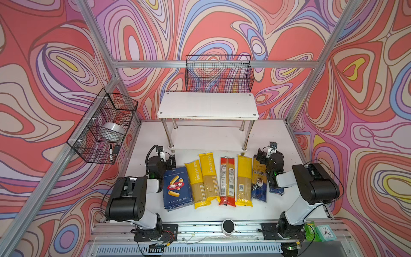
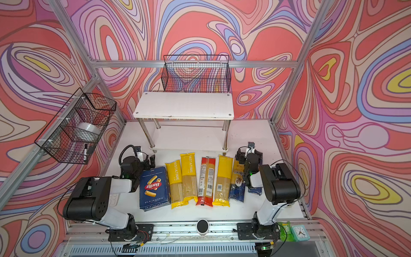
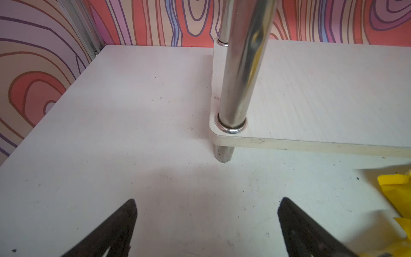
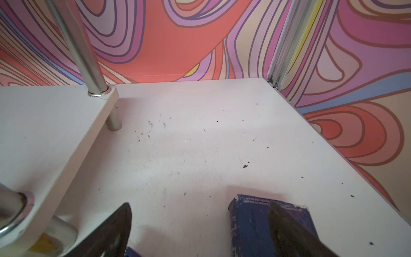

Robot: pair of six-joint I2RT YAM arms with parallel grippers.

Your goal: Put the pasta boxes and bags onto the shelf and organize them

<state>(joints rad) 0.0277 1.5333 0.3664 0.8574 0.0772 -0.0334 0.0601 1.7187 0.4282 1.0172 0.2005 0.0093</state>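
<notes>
Right claw (image 4: pixel 200 224) has its jaws spread wide with nothing between them. It sits low over the surface (image 1: pixel 222 211), right at the far end of the narrow blue box (image 4: pixel 251 224). One tip overlaps that box end in the right wrist view, and I honestly can't tell if it's touching. Left claw (image 3: pixel 206 222) is spread apart too, gripping nothing, and it's parked near the shelf's front left leg (image 3: pixel 235 84).

Pasta-wise, everything lies flat in a row on the surface, just in front of the shelf (image 1: pixel 208 106) and not on it yet. From the left in both top views:
- wide rigatoni box (image 1: pixel 177 189)
- first yellow bag (image 1: pixel 195 184), pressed up against the second yellow bag (image 1: pixel 209 175)
- red bag (image 1: pixel 227 180)
- third yellow bag (image 1: pixel 244 180)
- gold-and-navy bag (image 1: pixel 259 180), tilted a little
- the narrow blue box, mostly hidden under the right arm

The shelf is two white boards on chrome legs, standing at the far middle of the surface by the back wall. A black wire basket (image 1: pixel 219 73) hangs on the rail behind it. A second basket (image 1: pixel 89 142) hangs on the left wall, with a roll of tape (image 1: pixel 113 131) and a marker (image 1: pixel 110 152) inside. There's a small teal clock (image 1: pixel 325 232) down at the near right corner.
</notes>
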